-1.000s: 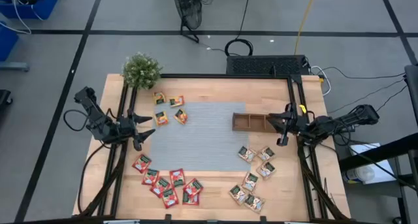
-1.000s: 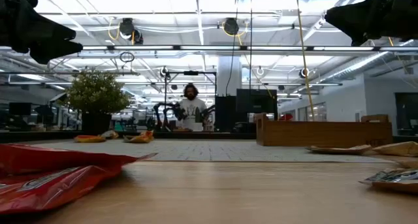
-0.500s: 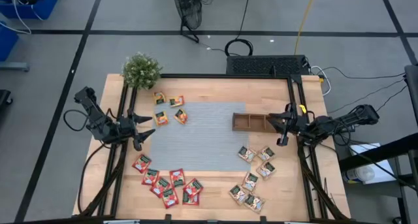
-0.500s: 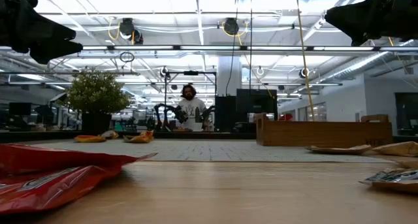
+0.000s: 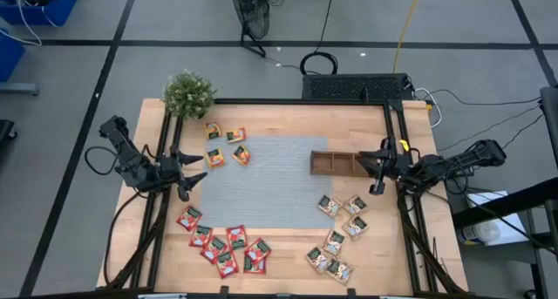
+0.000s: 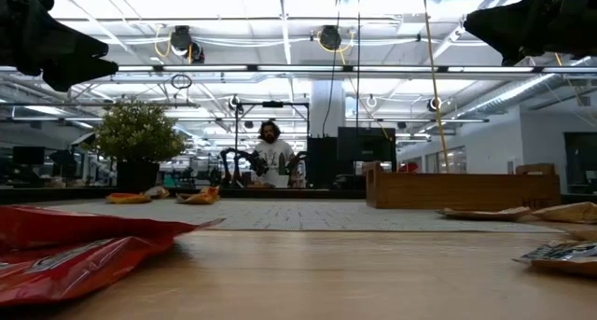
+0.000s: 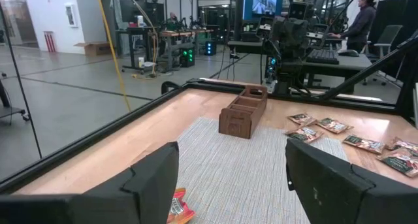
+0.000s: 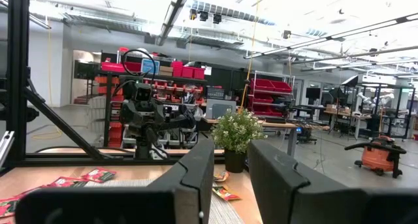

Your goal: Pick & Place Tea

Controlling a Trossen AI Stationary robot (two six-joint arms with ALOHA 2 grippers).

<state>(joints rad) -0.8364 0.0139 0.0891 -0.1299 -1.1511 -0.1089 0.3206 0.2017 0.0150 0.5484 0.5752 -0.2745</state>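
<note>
High view, tea: small flat square sachets lie in three loose groups around the grey woven mat (image 5: 261, 179): red ones (image 5: 225, 245) near the front-left, orange-yellow ones (image 5: 225, 146) by the small potted plant (image 5: 189, 93), pale-and-green ones (image 5: 338, 238) front-right.
Tray: brown wooden compartment tray (image 5: 334, 162) sits on the mat's right edge, seemingly the drop point.
Left gripper (image 5: 193, 174): fingers spread, empty, at the table's left edge.
Right gripper (image 5: 373, 170): narrow gap, holding nothing, above the tray's right end.
Open room: mat centre bare; black frame rails border the table.
</note>
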